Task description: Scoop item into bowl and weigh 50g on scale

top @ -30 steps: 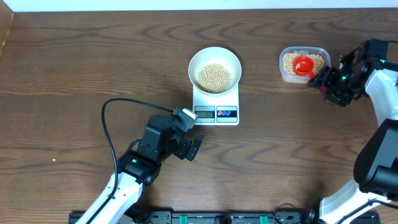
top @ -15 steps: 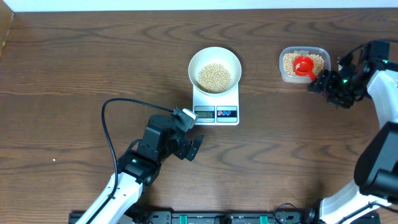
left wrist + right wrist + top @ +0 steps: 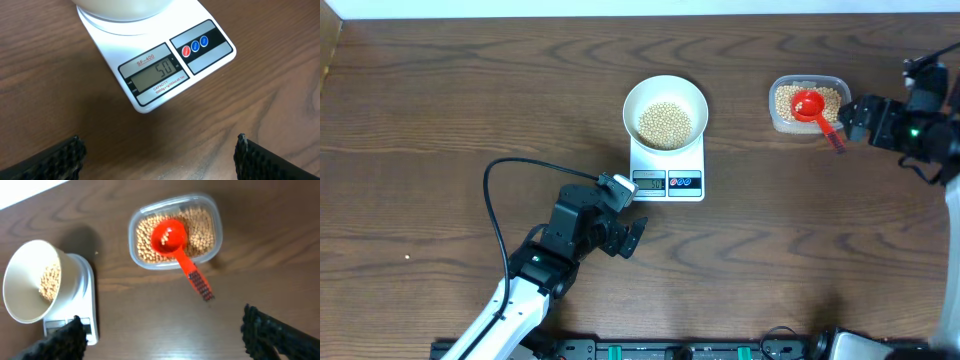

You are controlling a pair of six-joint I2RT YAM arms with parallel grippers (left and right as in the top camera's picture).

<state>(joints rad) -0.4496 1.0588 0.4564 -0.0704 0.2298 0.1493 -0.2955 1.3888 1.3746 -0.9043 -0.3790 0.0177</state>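
The white bowl (image 3: pixel 665 105) holds tan beans (image 3: pixel 664 122) and stands on the white scale (image 3: pixel 668 165). In the left wrist view the scale (image 3: pixel 160 70) shows 50 on its display. A red scoop (image 3: pixel 810 107) lies in the clear tub (image 3: pixel 808 103) of beans, its handle hanging over the rim; both show in the right wrist view, scoop (image 3: pixel 172 240), tub (image 3: pixel 172 230). My right gripper (image 3: pixel 860 118) is open and empty, just right of the scoop handle. My left gripper (image 3: pixel 636 238) is open and empty, on the near side of the scale.
A black cable (image 3: pixel 495 200) loops over the table left of my left arm. The table's far edge runs along the top of the overhead view.
My right gripper has opened wider and drawn back to the right. The scoop stays in the tub. The left arm has not moved.
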